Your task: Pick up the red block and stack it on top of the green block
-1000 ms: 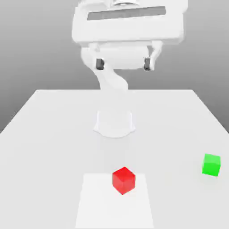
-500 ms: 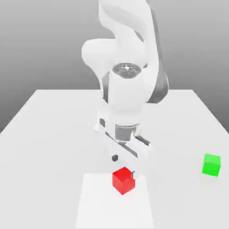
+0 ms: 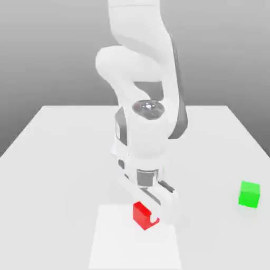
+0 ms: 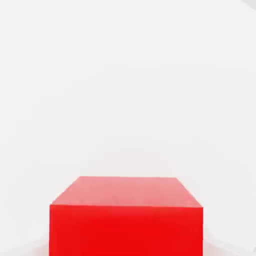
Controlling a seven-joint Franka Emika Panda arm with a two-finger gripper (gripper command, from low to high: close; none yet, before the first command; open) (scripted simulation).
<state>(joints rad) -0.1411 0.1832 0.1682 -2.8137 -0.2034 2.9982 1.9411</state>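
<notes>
No readable text, labels or numbers anywhere.

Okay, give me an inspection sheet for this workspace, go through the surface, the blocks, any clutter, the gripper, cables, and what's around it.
Surface: white table, with a brighter white square patch at its near edge.
Job's things: red block rests on the patch, not lifted; green block sits apart toward the exterior view's right, on the table, nothing on top of it.
Clutter: nothing seen.
Gripper: gripper is down at the red block, shut on it; the hand view shows the block's red faces close up.
Cables: nothing seen.
Surroundings: plain grey backdrop; the white arm reaches from the middle of the table down to the block.
</notes>
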